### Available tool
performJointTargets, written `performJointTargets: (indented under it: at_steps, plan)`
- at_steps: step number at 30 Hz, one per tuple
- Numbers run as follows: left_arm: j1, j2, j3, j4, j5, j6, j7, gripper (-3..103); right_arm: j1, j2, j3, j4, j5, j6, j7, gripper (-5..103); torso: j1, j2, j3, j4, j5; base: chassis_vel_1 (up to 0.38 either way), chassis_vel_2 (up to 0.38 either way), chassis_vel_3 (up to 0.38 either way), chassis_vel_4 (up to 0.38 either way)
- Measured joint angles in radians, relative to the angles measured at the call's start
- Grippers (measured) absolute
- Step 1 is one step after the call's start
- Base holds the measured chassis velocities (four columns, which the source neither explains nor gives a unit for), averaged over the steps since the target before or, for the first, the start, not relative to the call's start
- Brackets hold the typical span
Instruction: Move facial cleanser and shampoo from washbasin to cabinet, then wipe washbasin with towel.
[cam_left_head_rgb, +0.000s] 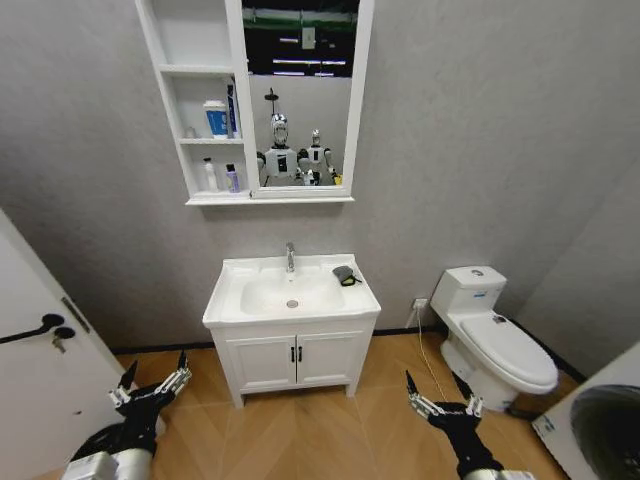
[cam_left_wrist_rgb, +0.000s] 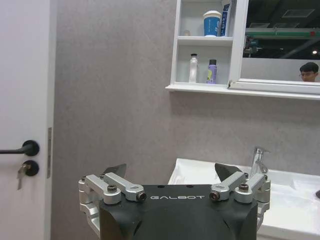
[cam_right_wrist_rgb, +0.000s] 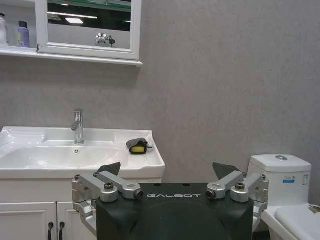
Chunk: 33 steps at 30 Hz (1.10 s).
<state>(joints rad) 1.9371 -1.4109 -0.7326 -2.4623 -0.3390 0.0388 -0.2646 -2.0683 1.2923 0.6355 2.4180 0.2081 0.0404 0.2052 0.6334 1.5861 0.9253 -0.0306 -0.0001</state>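
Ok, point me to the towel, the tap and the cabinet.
towel (cam_right_wrist_rgb: 137, 146): right wrist view, middle of the dark cloth.
tap (cam_left_head_rgb: 290, 257): head view, chrome spout body.
cabinet (cam_left_head_rgb: 192, 69): head view, upper shelf edge.

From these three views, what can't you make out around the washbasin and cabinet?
- Bottles on the cabinet shelves: too small in the head view to tell cleanser from shampoo; labels unreadable.
- Towel on the washbasin rim: a yellow part shows in the right wrist view, what it is cannot be told.
- Washbasin's right side: cut off by the left wrist view's edge.
- Left claw and right claw: open, low, clear of the vanity.
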Motion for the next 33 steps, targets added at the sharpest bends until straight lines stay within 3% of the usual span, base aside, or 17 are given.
performJointTargets:
  at_steps: [2,6,8,10,13,17,33]
  plan:
    - [0.0,-0.001,0.001,0.001,0.001,0.0,0.0,97,0.0,0.0,0.0,0.0,0.0,0.0,0.0,100,-0.001,0.0,0.0,0.0001,-0.0014,0.357,-0.37,-0.37,0.357]
    - [-0.001,-0.001,-0.001,0.003,0.001,-0.001,0.0,97,0.0,0.0,0.0,0.0,0.0,0.0,0.0,100,0.0,0.0,0.0,0.0,0.0001,0.356,-0.351,-0.362,0.346]
    - [-0.001,-0.001,-0.003,0.004,0.0,-0.001,0.0,97,0.0,0.0,0.0,0.0,0.0,0.0,0.0,100,-0.001,0.0,0.0,0.0001,-0.0017,0.357,-0.347,-0.341,0.324]
    - [-0.001,0.0,-0.007,0.003,-0.003,-0.007,0.0,97,0.0,0.0,0.0,0.0,0.0,0.0,0.0,100,-0.001,0.001,-0.001,0.0001,0.0,0.267,-0.28,-0.258,0.307]
    - [-0.001,0.002,-0.012,0.002,-0.003,-0.023,-0.001,98,0.0,0.0,0.0,0.0,0.0,0.0,0.0,100,-0.001,0.001,-0.001,0.0,-0.0008,0.2,-0.223,-0.241,0.227]
    - [-0.002,0.002,-0.027,0.008,0.007,-0.072,-0.009,100,0.0,0.0,0.0,0.0,0.0,0.0,0.0,100,-0.001,0.0,0.0,0.0,-0.0005,0.081,-0.006,-0.061,0.086]
    - [-0.011,-0.002,-0.048,0.013,-0.032,-0.062,-0.053,100,0.0,0.0,0.0,0.0,0.0,0.0,0.0,100,0.0,0.0,0.0,0.0001,-0.0006,-0.012,0.021,0.036,-0.012]
